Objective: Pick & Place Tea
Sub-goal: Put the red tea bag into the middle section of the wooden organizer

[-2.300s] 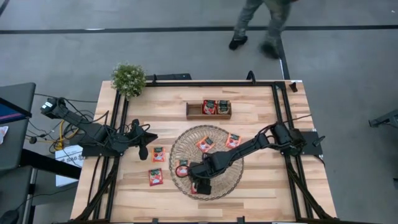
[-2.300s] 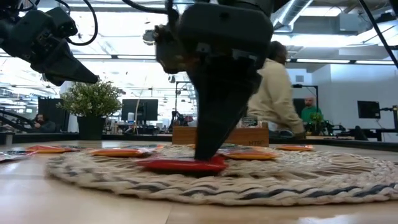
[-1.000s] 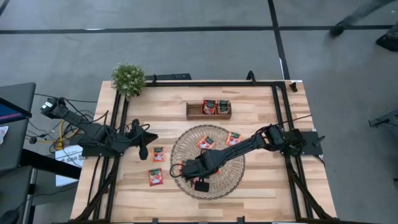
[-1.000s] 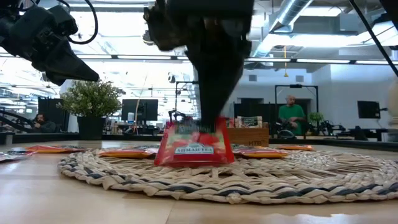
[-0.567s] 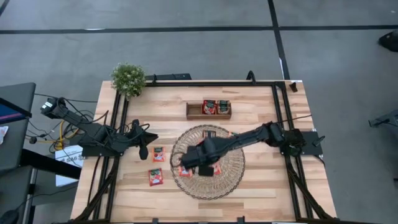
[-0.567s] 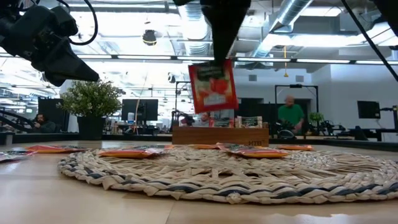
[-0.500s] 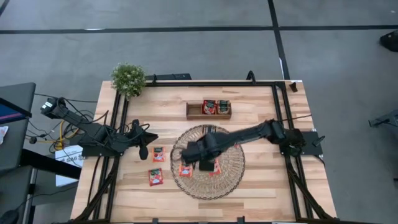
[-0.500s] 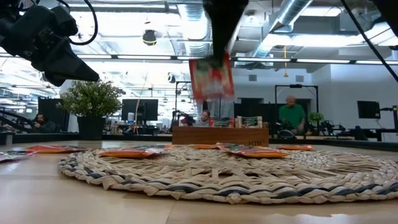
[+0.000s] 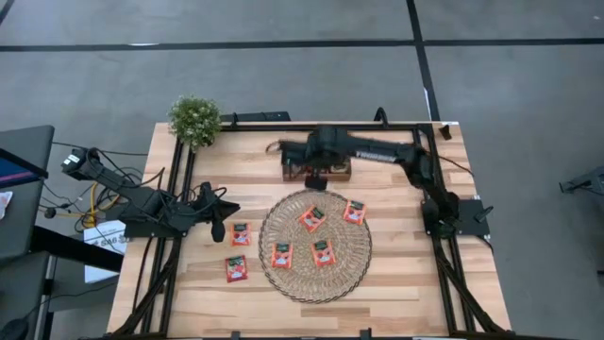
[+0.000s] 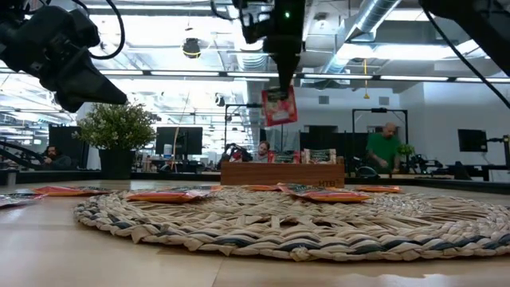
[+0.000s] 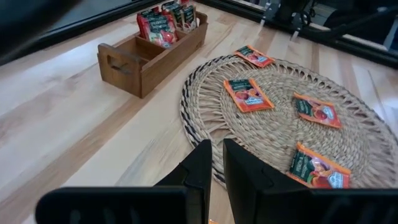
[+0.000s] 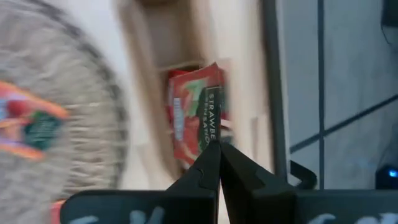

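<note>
Red-orange flat tea sachet point(image 10: 279, 106) hangs pinched in your right pincer point(image 12: 216, 148), shut on its edge, above the brown wooden compartment tray point(image 9: 293, 171) beyond the round straw mat point(image 9: 283, 222); lower it squarely into a compartment before you release.

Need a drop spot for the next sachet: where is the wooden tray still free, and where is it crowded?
The wooden tray is bare at its handle end, the left part in the high view. Its other end is crowded with upright sachets. The right gripper holds a sachet above the tray. The mat has bare weave between four sachets.
</note>
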Action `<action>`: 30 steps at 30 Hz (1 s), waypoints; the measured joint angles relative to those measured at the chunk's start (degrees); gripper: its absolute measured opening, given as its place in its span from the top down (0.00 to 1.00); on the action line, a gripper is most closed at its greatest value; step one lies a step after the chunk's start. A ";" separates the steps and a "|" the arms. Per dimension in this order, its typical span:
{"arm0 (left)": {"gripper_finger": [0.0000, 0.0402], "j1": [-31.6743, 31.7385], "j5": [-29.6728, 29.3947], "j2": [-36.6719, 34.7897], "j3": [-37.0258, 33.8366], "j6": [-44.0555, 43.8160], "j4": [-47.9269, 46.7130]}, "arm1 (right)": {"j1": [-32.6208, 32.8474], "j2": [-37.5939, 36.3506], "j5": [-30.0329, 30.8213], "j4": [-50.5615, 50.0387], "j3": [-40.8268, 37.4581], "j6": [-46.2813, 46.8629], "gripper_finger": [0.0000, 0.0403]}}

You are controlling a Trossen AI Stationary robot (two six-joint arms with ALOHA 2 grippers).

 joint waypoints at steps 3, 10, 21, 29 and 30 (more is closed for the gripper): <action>0.92 -0.01 -0.02 -0.02 0.00 -1.89 -0.02 | -3.83 -0.47 -1.12 2.01 -2.29 -1.17 1.00; 0.92 0.00 0.00 -0.02 0.00 -4.63 -0.04 | -9.51 -0.22 -6.66 8.41 -7.50 -5.20 1.00; 0.92 0.00 0.00 -0.02 0.00 -4.63 -0.06 | -10.82 -0.08 -8.75 16.39 -17.09 -9.39 1.00; 0.92 0.00 0.00 -0.02 0.00 -4.63 -0.05 | -11.19 -0.15 -10.56 19.71 -19.61 -9.48 1.00; 0.92 -0.02 0.00 -0.01 0.00 -4.63 -0.06 | -11.21 -0.15 -10.58 19.96 -19.61 -9.46 1.00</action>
